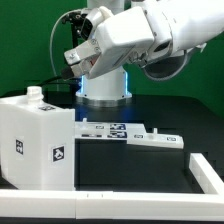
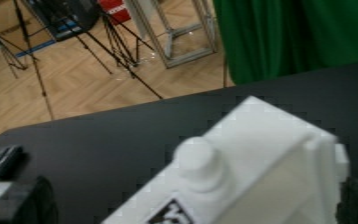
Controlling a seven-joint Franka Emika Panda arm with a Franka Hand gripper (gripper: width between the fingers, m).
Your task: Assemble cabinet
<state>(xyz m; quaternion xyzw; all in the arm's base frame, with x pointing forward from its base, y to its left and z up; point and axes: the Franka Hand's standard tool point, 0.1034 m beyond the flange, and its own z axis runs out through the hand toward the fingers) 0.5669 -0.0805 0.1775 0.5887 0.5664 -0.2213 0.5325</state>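
Gripper [image 2: 190, 200] spread wide, nothing held, hovers up and right of cabinet [image 2: 274, 150] top knob [image 2: 195, 160]; marker board [image 1: 130, 133] adj.

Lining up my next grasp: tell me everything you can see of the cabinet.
The cabinet is a boxy white matte body, plastic by its look, standing upright on the black table at the exterior view's left. Black-and-white square tags mark its two visible faces. A small rounded knob sticks up from its top.
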